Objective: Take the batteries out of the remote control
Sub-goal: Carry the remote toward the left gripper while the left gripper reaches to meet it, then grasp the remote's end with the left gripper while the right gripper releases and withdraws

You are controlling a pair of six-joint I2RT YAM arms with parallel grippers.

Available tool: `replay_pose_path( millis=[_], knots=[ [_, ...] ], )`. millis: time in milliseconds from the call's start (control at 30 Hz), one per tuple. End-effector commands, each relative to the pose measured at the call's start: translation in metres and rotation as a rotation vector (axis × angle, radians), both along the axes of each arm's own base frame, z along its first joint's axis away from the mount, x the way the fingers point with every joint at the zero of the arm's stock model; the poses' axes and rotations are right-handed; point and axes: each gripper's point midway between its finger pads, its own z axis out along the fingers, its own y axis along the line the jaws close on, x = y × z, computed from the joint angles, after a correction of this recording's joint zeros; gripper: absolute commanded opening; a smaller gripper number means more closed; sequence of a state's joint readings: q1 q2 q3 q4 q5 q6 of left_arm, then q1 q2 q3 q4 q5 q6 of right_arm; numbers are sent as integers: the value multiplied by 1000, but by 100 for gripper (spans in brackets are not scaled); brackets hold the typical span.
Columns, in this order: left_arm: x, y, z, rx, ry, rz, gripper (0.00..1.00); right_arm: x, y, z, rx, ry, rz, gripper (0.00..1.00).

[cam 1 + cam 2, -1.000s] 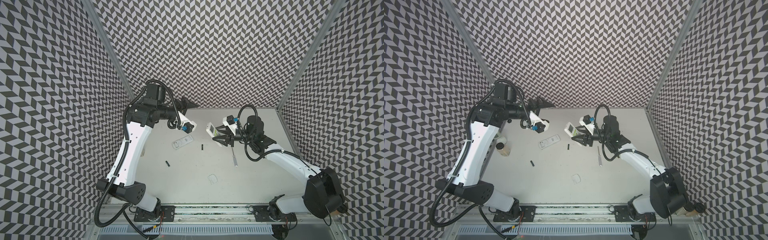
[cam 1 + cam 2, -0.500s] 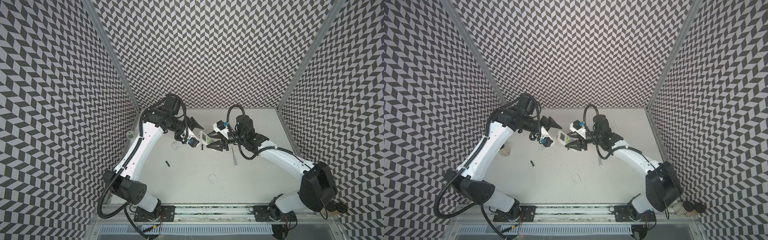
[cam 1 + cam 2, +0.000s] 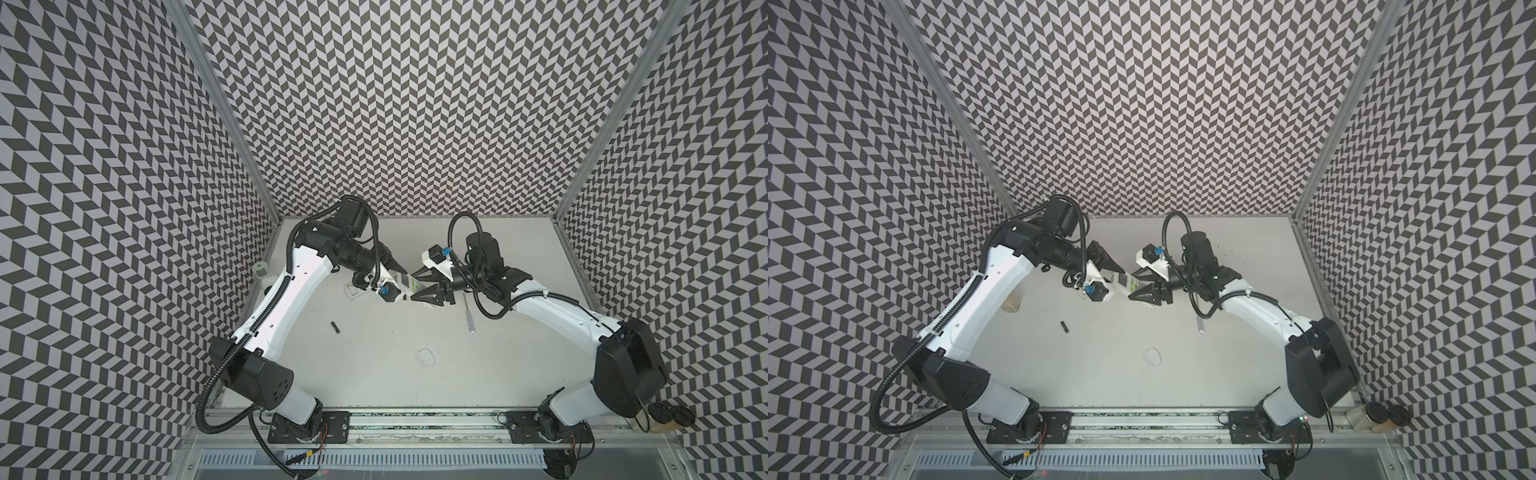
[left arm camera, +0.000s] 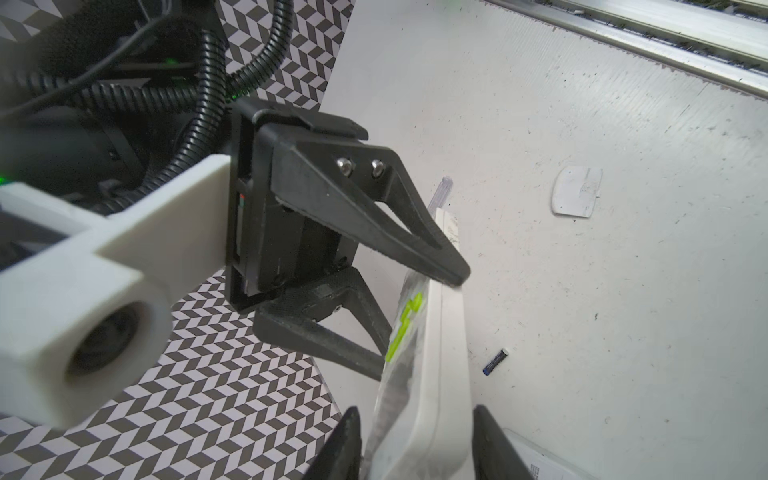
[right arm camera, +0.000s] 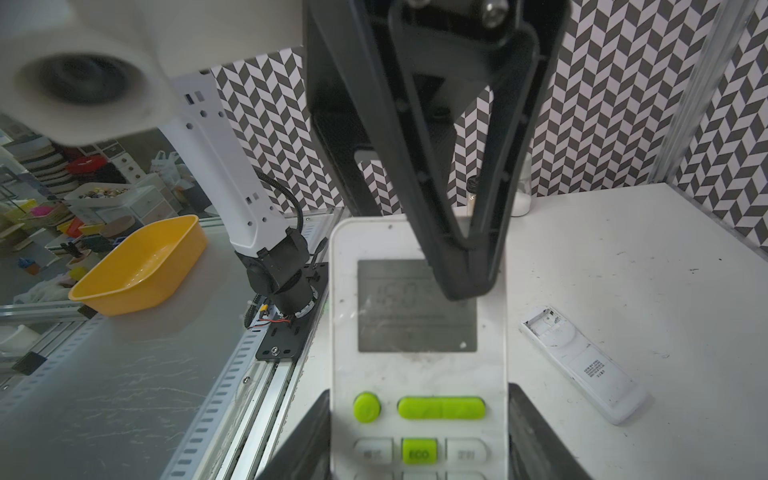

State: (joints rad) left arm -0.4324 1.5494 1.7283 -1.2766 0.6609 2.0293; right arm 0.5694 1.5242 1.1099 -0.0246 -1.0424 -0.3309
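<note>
Hanging clear of the table (image 3: 374,374), the remote control (image 5: 417,332) has its face turned to the right wrist camera, with the display and green buttons showing. Its back, where the battery bay would sit, is hidden, so I cannot tell whether any cells are inside. 2 black batteries lie loose on the table, well apart from the remote control.

The right gripper (image 5: 419,440) clamps the button end by its 2 long edges and carries it. The left gripper (image 4: 417,444) brackets the display end across face and back, jaws narrow. 1 fingertip (image 5: 461,282) lies on the display, but I cannot tell whether both pads press.

Farther out on the table are a second remote (image 5: 582,361) lying back-up with its bay open, a loose battery cover (image 4: 577,191) and a clear-handled screwdriver (image 3: 468,299).

The step in hand looks like a hand-to-hand regrip, ahead of getting at the back. The next move calls for 1 firm hold before the other lets go, or the remote control drops. It must then be turned so the bay faces a free gripper.
</note>
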Motion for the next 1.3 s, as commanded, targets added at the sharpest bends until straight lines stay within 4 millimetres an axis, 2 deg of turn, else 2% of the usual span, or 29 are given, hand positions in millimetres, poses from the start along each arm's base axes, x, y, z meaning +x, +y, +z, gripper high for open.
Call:
replay_pose_path(
  millis=[0,267,367,533,633,700,867,967,1267],
  knots=[
    [-16,2,-5,35,-387,-453,40,0,6,19,44,-60,34,20],
    [-19,-2,-8,13,-378,-463,17,-1,6,16,37,-47,36,20],
    [-20,-5,-3,-11,-363,-452,7,-4,4,19,46,-66,39,21],
    [-17,-9,-2,-30,-336,-409,0,-3,2,17,38,-76,12,28],
    [-16,-14,7,-66,-262,-339,0,-4,-6,19,43,-129,-51,42],
    [-13,-14,3,-59,-221,-300,0,-6,-14,21,59,-168,-99,49],
    [1,-14,-2,-50,-105,-132,0,-5,-37,35,53,-192,-214,52],
    [14,-16,2,-98,5,8,0,-6,-58,36,73,-239,-327,53],
    [27,-14,18,-294,391,293,0,8,-118,53,199,-322,-661,59]
  ],
)
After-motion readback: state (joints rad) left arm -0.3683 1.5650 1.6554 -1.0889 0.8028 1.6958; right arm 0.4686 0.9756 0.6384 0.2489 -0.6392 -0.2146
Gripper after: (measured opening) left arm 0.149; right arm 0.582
